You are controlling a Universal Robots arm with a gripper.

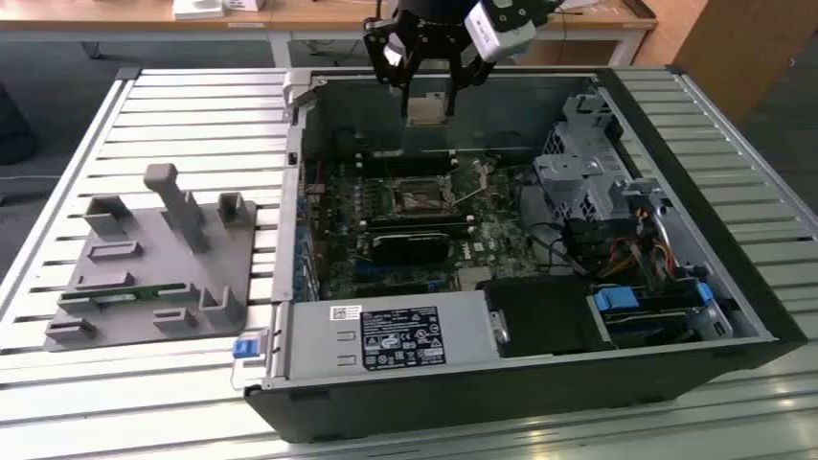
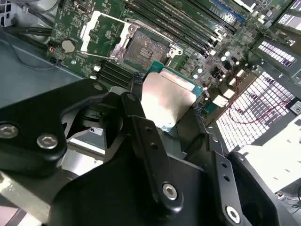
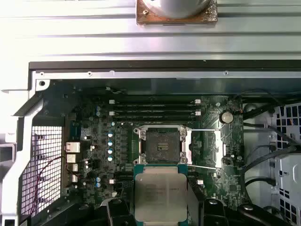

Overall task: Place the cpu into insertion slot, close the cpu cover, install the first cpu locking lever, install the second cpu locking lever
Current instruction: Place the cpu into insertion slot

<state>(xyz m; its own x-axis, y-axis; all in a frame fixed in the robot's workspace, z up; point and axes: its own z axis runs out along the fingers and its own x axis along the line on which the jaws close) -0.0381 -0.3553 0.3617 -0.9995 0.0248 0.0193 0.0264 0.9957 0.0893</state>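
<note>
Exterior view: an open computer case fills the frame's centre and right, its green motherboard exposed. At top centre the gripper, jaws clamped on the cpu, hangs well apart from the open insertion slot at mid-frame. In the second wrist view the cpu cover lies flipped open beside the slot.

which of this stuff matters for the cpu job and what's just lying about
Job: gripper holding cpu; slot, empty; cover, open.
Lying about: grey fixture, power supply, drive cage, memory slots.
</note>
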